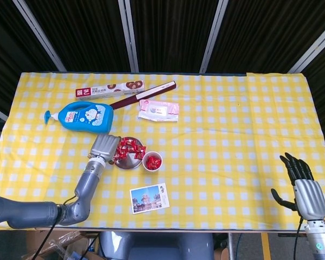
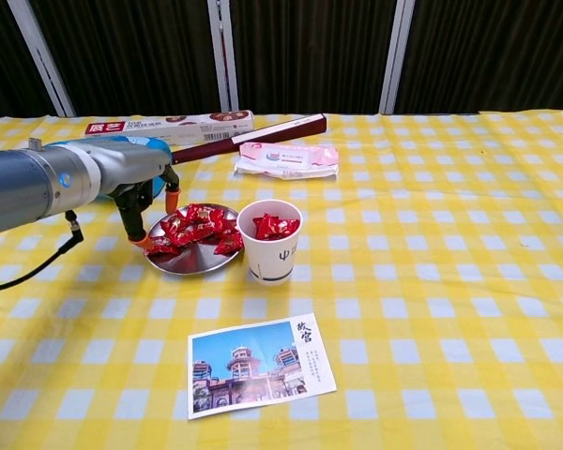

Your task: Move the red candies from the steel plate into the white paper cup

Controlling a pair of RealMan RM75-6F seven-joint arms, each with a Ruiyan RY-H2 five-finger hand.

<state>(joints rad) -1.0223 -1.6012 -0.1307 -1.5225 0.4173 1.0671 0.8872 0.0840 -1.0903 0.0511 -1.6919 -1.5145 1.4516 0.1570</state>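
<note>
Table (image 1: pixel 216 162) under yellow-white checked cloth (image 2: pixel 450 281) — dark corrugated wall (image 1: pixel 168 32) behind, pale slanted bars (image 1: pixel 214 35) across.

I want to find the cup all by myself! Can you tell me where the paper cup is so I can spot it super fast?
Look at the yellow checked tablecloth, then at its left-middle, where a shiny steel plate holds red candies. The white paper cup stands just right of that plate, beyond the postcard. It is the only upright thing there, with red candies inside.
</note>
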